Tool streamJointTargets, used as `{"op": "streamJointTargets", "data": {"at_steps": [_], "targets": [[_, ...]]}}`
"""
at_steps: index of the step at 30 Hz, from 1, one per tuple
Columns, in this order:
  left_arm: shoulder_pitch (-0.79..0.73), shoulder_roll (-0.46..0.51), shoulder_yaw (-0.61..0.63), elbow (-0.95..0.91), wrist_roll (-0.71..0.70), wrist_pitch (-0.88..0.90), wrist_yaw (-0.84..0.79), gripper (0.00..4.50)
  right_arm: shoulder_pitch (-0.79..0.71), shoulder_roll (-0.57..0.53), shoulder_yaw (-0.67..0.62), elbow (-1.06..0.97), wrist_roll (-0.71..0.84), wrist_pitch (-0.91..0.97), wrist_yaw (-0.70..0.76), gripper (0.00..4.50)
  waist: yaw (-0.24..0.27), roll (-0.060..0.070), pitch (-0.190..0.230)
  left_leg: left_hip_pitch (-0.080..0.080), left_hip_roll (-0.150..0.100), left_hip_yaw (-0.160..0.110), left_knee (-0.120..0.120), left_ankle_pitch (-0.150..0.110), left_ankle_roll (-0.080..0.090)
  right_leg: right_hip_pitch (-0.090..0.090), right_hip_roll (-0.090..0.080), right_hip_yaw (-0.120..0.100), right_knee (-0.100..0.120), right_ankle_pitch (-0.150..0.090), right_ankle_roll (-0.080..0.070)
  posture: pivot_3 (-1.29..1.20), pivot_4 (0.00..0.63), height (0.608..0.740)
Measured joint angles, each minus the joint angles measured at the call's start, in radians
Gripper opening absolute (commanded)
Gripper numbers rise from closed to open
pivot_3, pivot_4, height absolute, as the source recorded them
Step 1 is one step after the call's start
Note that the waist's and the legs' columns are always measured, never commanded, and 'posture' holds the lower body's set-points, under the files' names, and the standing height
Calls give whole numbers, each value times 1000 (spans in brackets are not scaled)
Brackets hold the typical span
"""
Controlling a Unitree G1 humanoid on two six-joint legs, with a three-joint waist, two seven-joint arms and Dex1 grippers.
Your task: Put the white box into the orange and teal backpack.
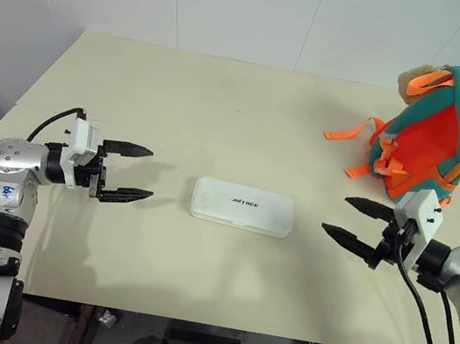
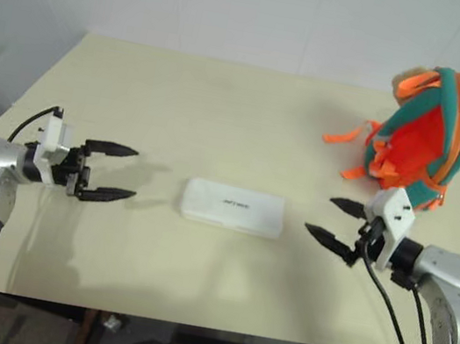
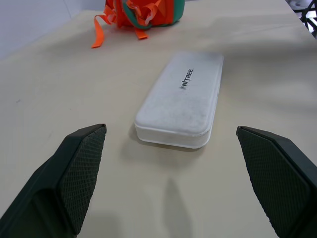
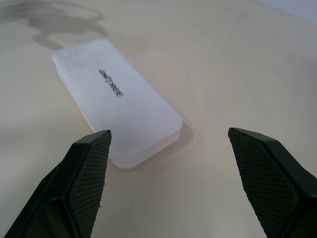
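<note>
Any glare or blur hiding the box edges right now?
Left eye view: even light, the white box crisp, the left pincer casting a soft shadow on the table. Left wrist view: box sharp. Right wrist view: the box's far end washes out, and the near fingers look sharp.

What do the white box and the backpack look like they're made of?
White box: likely hard plastic with a matte, slightly frosted finish; rounded moulded edges, a lid seam and printed dark lettering. Orange and teal backpack: soft woven fabric that sags and creases, with flat webbing straps.
</note>
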Motion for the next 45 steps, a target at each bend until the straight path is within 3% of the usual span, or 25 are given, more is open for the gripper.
{"op": "streamJointTargets", "data": {"at_steps": [9,23,26,29,39,40,45], "targets": [[40,10,9,-76,-8,24,22,4500,-88,84,105,25,-17,-19,-8,4490,-1,0,0,-1,0,0,0,0,-1,-1,0,0,0,0,0,0,150,740],[21,31,4,-78,16,141,124,4500,-108,103,113,15,-54,34,-116,4490,-2,0,0,-1,0,1,0,0,-1,-1,0,0,0,0,0,0,150,740],[-20,29,-19,-60,48,153,164,3948,-150,125,123,64,-106,11,-159,4500,-1,0,0,-1,0,2,0,0,-1,-1,0,0,1,0,0,0,150,740],[-75,23,-38,-34,85,158,212,3013,-172,132,128,87,-150,6,-209,3873,3,0,0,-1,0,2,0,0,-1,-1,0,0,0,0,0,0,150,740],[-136,-19,-145,8,139,309,246,0,-108,126,127,108,-239,12,-265,472,-5,0,0,-1,0,6,0,0,-1,-2,1,0,-2,0,2,0,150,740],[-142,-23,-150,13,142,319,241,0,-108,127,129,108,-247,13,-269,151,-5,0,0,-1,0,6,0,0,-1,-2,1,0,-2,0,2,0,150,740],[-153,-46,-189,48,159,361,226,0,-108,137,160,129,-275,29,-287,120,-4,0,0,-1,0,6,0,0,-1,-2,1,0,-1,0,2,0,150,740]]}}
